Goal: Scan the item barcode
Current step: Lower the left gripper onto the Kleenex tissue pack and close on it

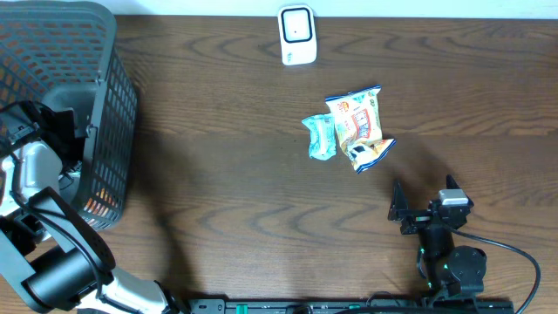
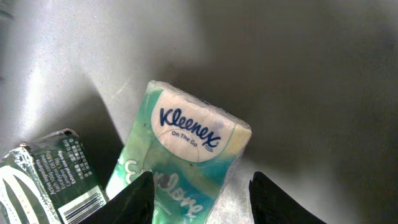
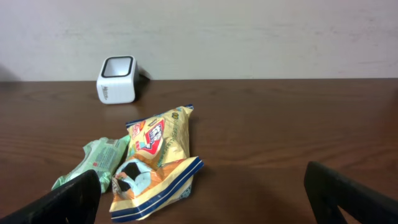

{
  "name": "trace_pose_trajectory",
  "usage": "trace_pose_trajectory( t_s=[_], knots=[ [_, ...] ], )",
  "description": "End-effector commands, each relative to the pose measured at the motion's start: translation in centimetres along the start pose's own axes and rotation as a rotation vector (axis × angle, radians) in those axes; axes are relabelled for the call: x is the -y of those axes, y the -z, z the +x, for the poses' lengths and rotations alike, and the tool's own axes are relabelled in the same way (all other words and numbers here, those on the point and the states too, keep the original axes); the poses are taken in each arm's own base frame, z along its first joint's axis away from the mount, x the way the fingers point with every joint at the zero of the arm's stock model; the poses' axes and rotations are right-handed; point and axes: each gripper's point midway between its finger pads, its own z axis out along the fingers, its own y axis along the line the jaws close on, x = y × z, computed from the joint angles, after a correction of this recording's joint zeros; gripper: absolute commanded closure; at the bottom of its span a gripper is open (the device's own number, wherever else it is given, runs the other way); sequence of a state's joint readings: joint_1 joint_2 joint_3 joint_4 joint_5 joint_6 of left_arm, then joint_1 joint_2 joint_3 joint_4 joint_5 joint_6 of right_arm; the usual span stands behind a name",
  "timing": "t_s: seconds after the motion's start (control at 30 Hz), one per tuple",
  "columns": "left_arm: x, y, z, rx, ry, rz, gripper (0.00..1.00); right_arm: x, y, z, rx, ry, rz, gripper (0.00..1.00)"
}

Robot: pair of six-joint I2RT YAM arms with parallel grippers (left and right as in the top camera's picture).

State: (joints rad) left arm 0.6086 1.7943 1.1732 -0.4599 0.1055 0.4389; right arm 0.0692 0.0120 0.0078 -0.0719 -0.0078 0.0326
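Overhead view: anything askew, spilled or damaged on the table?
Nothing spilled or torn. Only oddity: the snack bag lies crumpled, its near end twisted over, bunched against the green packet rather than flat. The scanner stands upright at the far edge.

The black-and-silver left arm [image 1: 39,187] stands at the desk's front-left corner and bends over the left edge. Its black two-finger left gripper [image 2: 200,198] has its fingers partly apart. The black right arm [image 1: 449,262] sits at the front edge toward the right, and its black right gripper [image 1: 425,202] is held level, spread wide, facing the far edge.
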Motion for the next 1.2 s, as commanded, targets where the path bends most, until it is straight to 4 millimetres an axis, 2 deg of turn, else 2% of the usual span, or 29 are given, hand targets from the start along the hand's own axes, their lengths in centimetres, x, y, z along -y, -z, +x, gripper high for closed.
trace_pose_trajectory(
  t_s=[0.0,0.17,0.37,0.5,0.6,0.77,0.87,0.93,1.07,1.17],
  knots=[
    [-0.1,-1.2,1.0,-0.036,-0.009,-0.002,0.51,0.2,0.0,0.1,0.0,0.011,0.007,0.01],
    [0.3,-2.7,2.1,-0.083,-0.006,0.018,0.52,0.2,0.0,0.1,0.0,0.011,0.007,0.01],
    [0.3,-3.2,2.3,-0.091,0.004,0.021,0.9,0.2,0.0,0.1,0.0,0.011,0.007,0.01],
    [-0.1,-2.3,0.7,-0.028,0.12,-0.001,0.93,0.2,0.0,0.1,-0.001,0.011,0.007,0.01],
    [-0.4,-0.5,-1.4,0.067,0.241,0.0,0.93,0.2,0.0,0.1,0.0,0.011,0.007,0.01],
    [-0.3,5.2,-6.5,0.308,0.356,0.059,0.93,0.2,0.0,0.1,-0.001,0.011,0.007,0.01],
    [-0.7,9.9,-9.4,0.474,0.42,0.077,0.93,0.2,0.0,0.1,-0.001,0.011,0.007,0.01],
    [-1.2,13.9,-11.3,0.607,0.482,0.085,0.93,0.2,0.0,0.1,-0.001,0.011,0.007,0.01],
    [-1.5,20.6,-13.4,0.809,0.572,0.125,0.93,0.2,0.0,0.1,0.0,0.011,0.007,0.01],
    [-0.3,25.7,-14.5,0.942,0.614,0.247,0.93,0.2,0.0,0.1,-0.001,0.011,0.007,0.01]
  ],
)
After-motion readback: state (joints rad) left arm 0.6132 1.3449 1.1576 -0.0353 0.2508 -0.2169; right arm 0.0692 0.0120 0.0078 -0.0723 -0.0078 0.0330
